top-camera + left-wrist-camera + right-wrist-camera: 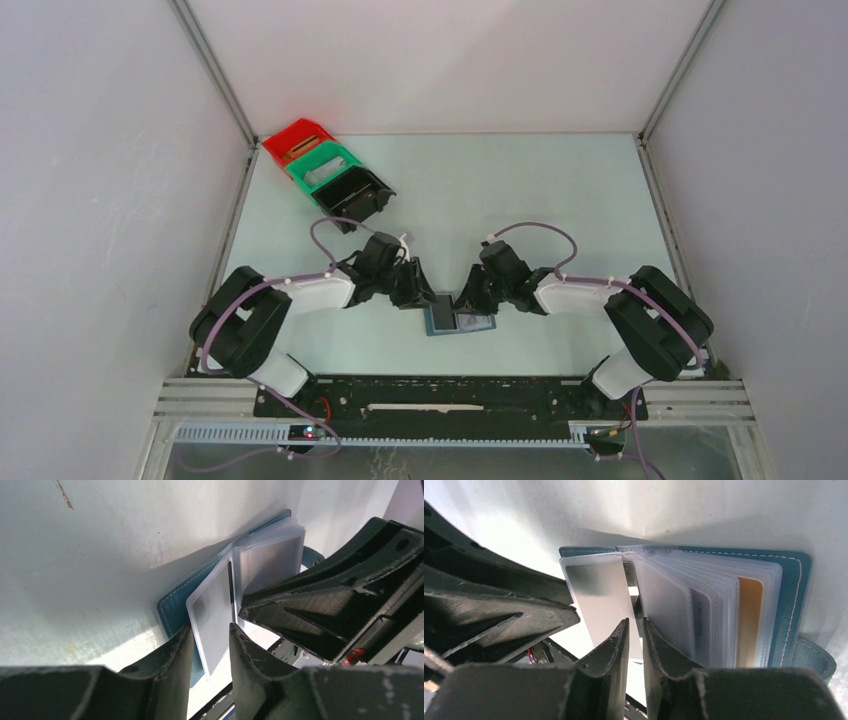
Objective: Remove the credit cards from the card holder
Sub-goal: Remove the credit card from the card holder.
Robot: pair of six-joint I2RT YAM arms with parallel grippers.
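**Both grippers at the open wallet, mid-table**

- Card holder (447,320): blue-teal bifold with pale stitching along the rim. It lies open and flat on the pale table (520,190), near the front edge and between the two arms.
- Inside is a fan of clear, glossy plastic sleeves (674,605). A tan panel (749,625) shows behind the rearmost ones.
- Silvery grey card (599,605): thin, matte, with rounded corners, in the outermost sleeve.
- Left gripper (210,647): rough black fingers stand apart, straddling the sleeve's lower end. Contact with the pads cannot be told.
- Right gripper (635,640): fingers drawn to a narrow slit at the card's edge by the spine. Whether they pinch anything cannot be told.
- Red bin (295,140), green bin (325,165) and black bin (355,192): moulded plastic, in a row at the far left.
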